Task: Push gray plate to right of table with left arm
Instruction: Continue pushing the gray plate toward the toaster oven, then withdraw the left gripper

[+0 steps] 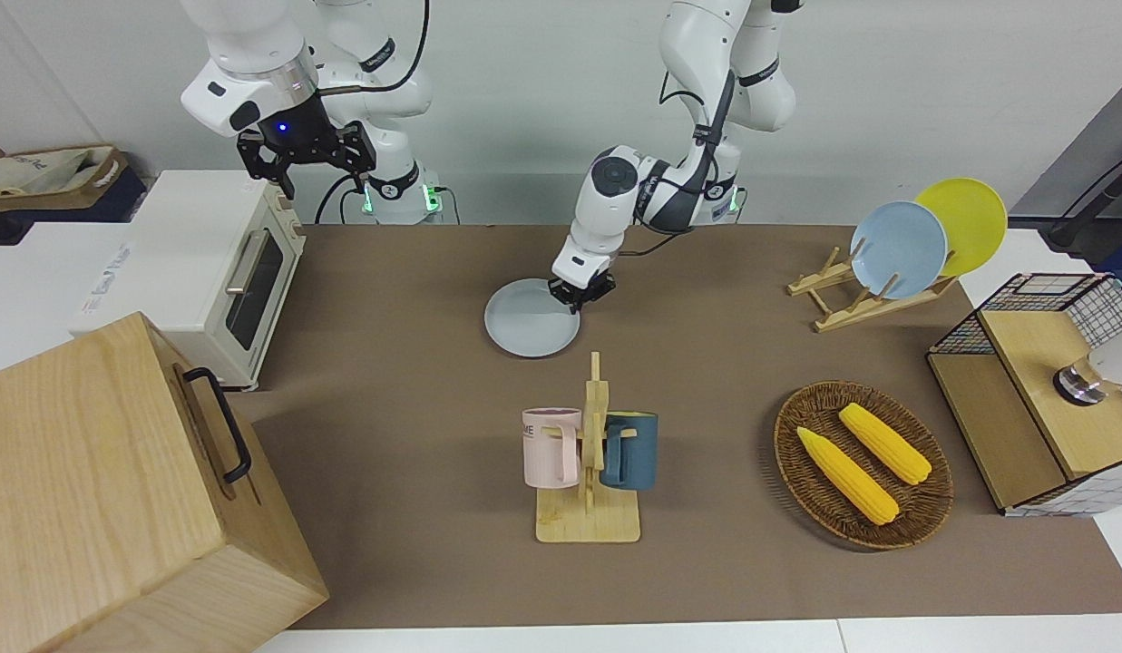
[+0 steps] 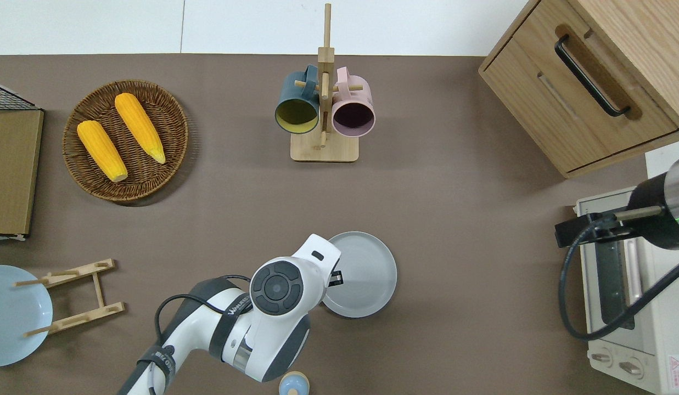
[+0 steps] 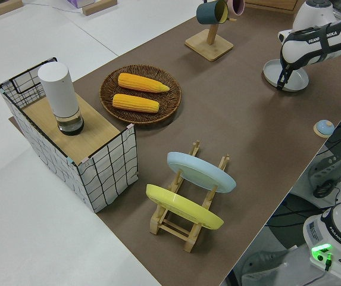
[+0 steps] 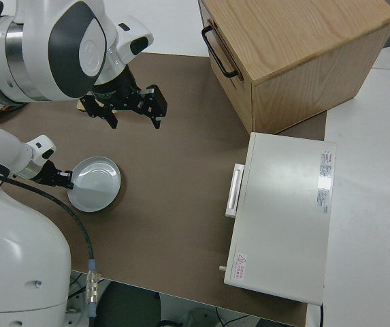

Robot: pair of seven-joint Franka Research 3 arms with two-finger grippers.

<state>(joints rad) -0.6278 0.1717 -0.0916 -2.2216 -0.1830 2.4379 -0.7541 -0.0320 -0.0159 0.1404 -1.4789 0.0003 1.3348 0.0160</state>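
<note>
The gray plate (image 1: 530,321) lies flat on the brown table (image 1: 388,381), nearer to the robots than the mug rack; it also shows in the overhead view (image 2: 366,274) and the right side view (image 4: 94,184). My left gripper (image 1: 579,295) is down at table level, touching the plate's rim on the side toward the left arm's end of the table (image 2: 335,278). My right gripper (image 1: 325,177) is parked and open, with nothing in it (image 4: 132,121).
A wooden rack with a pink and a blue mug (image 1: 588,453) stands farther out than the plate. A toaster oven (image 1: 216,272) and a wooden cabinet (image 1: 116,490) are at the right arm's end. A corn basket (image 1: 862,464), a dish rack (image 1: 887,263) and a wire crate (image 1: 1041,390) are at the left arm's end. A small blue knob (image 1: 602,230) sits near the robots.
</note>
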